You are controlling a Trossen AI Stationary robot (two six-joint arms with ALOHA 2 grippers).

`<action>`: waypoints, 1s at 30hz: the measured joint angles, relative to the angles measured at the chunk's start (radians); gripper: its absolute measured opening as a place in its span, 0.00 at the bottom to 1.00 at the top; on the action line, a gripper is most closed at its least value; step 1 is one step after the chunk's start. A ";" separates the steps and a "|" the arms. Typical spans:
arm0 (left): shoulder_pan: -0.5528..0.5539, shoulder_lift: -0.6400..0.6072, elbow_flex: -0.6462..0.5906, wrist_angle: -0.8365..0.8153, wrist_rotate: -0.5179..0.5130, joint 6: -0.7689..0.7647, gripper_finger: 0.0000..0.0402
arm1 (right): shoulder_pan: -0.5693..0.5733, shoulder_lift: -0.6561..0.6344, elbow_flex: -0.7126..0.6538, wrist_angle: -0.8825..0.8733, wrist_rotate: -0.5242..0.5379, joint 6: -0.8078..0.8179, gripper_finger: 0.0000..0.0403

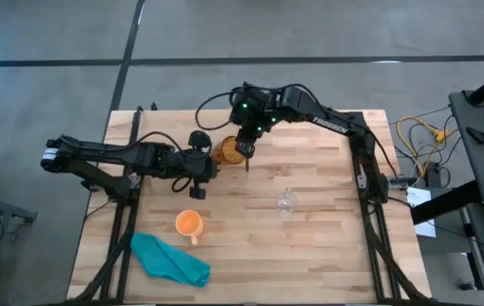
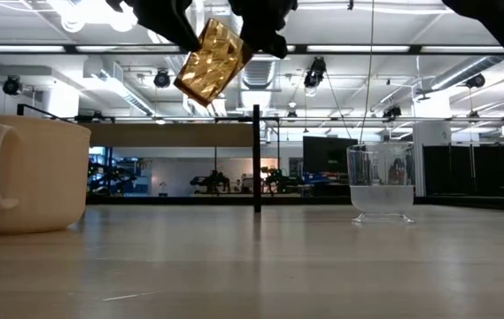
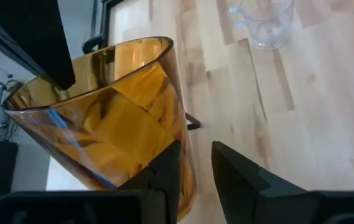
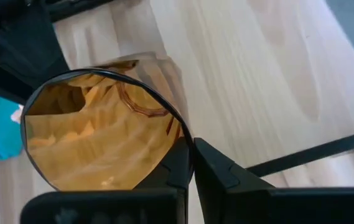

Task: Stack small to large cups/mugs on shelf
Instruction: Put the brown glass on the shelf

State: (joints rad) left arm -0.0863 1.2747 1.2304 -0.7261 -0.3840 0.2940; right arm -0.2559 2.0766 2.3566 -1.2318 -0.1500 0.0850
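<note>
Two tools meet at the amber tumbler (image 1: 227,151), which hangs tilted above the bench near its far edge. The right tool (image 4: 192,163) pinches the rim, one finger inside. The left tool (image 3: 195,171) has a finger against the wall, its fingers slightly parted. I'd free one tool before lowering it upright. The orange mug (image 1: 190,223) and the glass cup (image 1: 286,204) wait mid-bench.

Three cups, one off the table

The amber tumbler (image 2: 213,61) hangs tilted in the air, faceted and translucent. The orange mug (image 1: 190,223) stands upright on the table, handle toward the front edge. The clear glass cup (image 1: 286,204) stands upright, well apart from it.
</note>
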 joint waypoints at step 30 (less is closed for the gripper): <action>0.136 -0.008 0.020 -0.047 -0.183 -0.001 0.19 | -0.094 0.001 0.000 -0.019 0.013 -0.095 0.02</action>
State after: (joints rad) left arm 0.0495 1.2671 1.2503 -0.7734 -0.5670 0.2935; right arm -0.3504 2.0777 2.3562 -1.2505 -0.1369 -0.0097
